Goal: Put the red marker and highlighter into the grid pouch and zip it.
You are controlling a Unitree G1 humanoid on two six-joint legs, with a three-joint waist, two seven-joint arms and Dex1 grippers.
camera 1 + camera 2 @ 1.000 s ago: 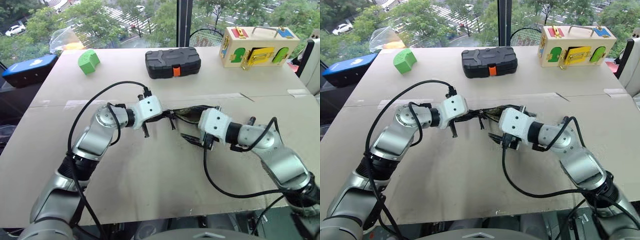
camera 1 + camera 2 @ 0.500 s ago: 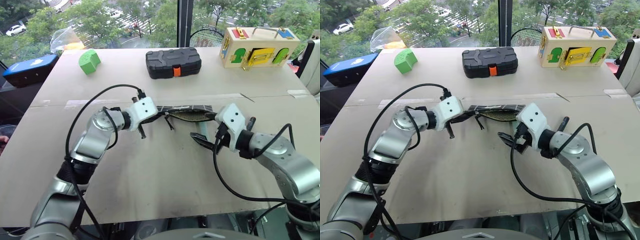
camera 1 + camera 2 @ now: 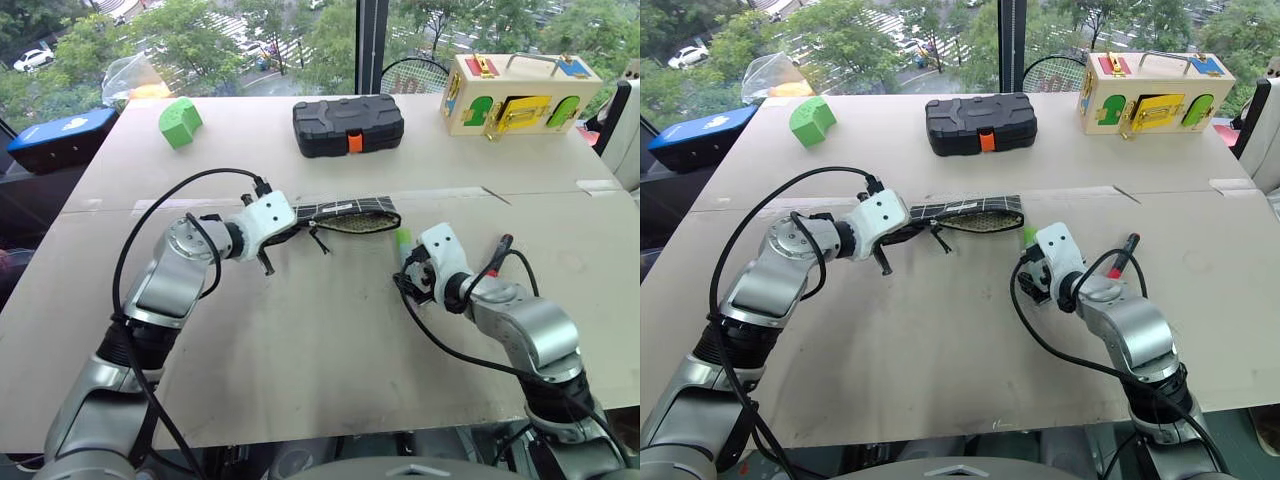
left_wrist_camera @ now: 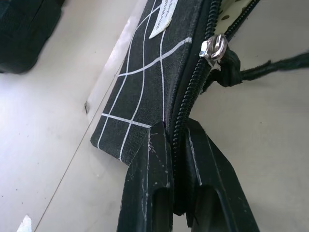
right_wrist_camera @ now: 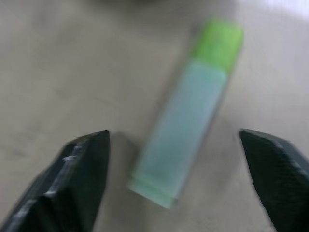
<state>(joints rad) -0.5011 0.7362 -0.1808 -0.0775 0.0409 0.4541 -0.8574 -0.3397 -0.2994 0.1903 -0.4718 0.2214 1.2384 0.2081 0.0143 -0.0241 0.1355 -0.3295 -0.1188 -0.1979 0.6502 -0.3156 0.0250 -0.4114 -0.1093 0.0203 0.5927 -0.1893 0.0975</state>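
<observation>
My left gripper [image 3: 296, 222] is shut on the zipper edge at one end of the grid pouch [image 3: 352, 212], black with white lines. In the left wrist view both fingers [image 4: 149, 159] pinch the pouch [image 4: 145, 92] just below the zipper pull [image 4: 215, 47]. The pale green highlighter [image 5: 186, 116] lies flat on the table, its bright cap [image 3: 403, 238] pointing toward the pouch. My right gripper [image 5: 174, 135] hovers low over it, open, one finger on each side and neither touching. The red marker [image 3: 501, 249] lies on the table beside my right forearm.
A black hard case [image 3: 348, 124] with an orange latch, a green block [image 3: 180, 122] and a wooden latch box [image 3: 520, 92] stand along the far side of the table [image 3: 300, 350]. A blue object [image 3: 55, 138] sits off the table's left edge.
My right gripper left the pouch's mouth, swung right and dropped over the highlighter. My left gripper drew the pouch a little to the left.
</observation>
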